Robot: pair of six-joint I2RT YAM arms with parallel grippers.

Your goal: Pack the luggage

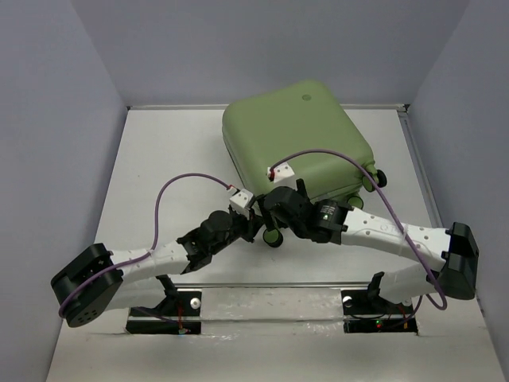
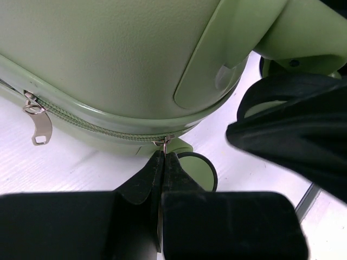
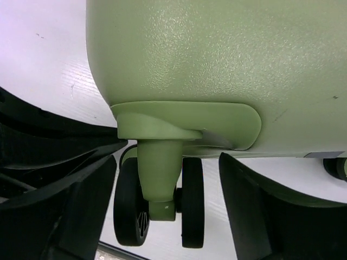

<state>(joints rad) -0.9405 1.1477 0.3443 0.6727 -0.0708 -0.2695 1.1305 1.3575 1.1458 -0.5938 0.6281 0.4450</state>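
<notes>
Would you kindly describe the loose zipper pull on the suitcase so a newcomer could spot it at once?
Start at the olive-green suitcase and follow the zipper seam along the side facing the arms. The loose zipper pull is the flat silver tab dangling free, while the other pull is pinched in the shut left gripper.

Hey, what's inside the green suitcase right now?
Nothing inside shows. The suitcase lies closed on the table, its zipper meshed where visible, and the left gripper is shut on one zipper pull. Being closed, it covers any contents.
</notes>
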